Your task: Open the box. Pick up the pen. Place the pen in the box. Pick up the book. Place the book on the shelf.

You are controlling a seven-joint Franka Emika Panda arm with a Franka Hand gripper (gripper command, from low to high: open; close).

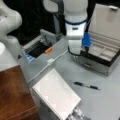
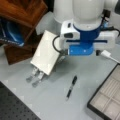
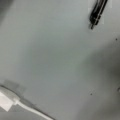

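The box (image 1: 100, 65) stands open at a front view's right, its light grey lid (image 1: 107, 17) raised and the beige compartments (image 1: 105, 50) showing; its corner (image 2: 107, 97) sits at a front view's lower right. The slim black pen (image 1: 86, 85) (image 2: 71, 87) lies on the grey table in front of the box, and its tip (image 3: 98, 11) shows at the wrist view's top right. The white spiral book (image 1: 56, 96) (image 2: 46, 53) rests tilted on a metal rack. The brown wooden shelf (image 1: 15, 95) (image 2: 22, 12) is beside it. The gripper (image 2: 81, 51) hangs above the table between box and book, fingers hidden.
A white cable with a plug (image 1: 50, 61) (image 2: 107, 54) (image 3: 10, 98) runs across the table. An open dark bin with an orange item (image 1: 48, 50) sits at the back. The silver rack (image 2: 35, 77) (image 1: 77, 113) sticks out under the book. Another white arm (image 1: 7, 22) stands at left.
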